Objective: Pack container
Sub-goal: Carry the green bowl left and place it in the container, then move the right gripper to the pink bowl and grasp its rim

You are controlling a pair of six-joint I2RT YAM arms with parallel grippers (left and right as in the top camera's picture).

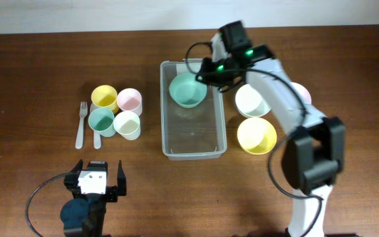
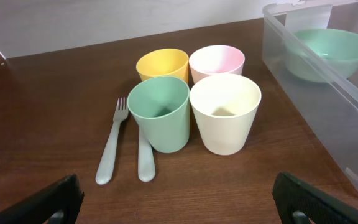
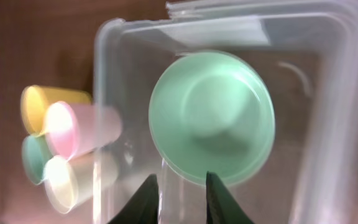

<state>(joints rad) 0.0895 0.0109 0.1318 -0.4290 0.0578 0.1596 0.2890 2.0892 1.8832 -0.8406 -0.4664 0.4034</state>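
The clear rectangular container point(image 1: 165, 112) lies in the middle of the table, long side running front to back. A mint green bowl point(image 1: 187, 91) sits inside it at the far end. My right gripper point(image 1: 209, 72) hovers over the container's far right corner, beside the bowl. In the right wrist view its fingers point(image 3: 182, 186) are apart, just off the rim of the bowl point(image 3: 211, 118), with nothing between them. My left gripper point(image 1: 98, 168) is wide open and empty near the front left; in its wrist view point(image 2: 179, 205) it faces the cups and the container point(image 2: 328, 93).
Four cups stand left of the container: yellow point(image 1: 104, 97), pink point(image 1: 129, 100), green point(image 1: 101, 121), cream point(image 1: 127, 124). A fork point(image 1: 81, 125) and a spoon point(image 1: 97, 138) lie beside them. A white bowl point(image 1: 252, 101), a yellow bowl point(image 1: 256, 135) and a part-hidden pink bowl point(image 1: 303, 93) sit to the right.
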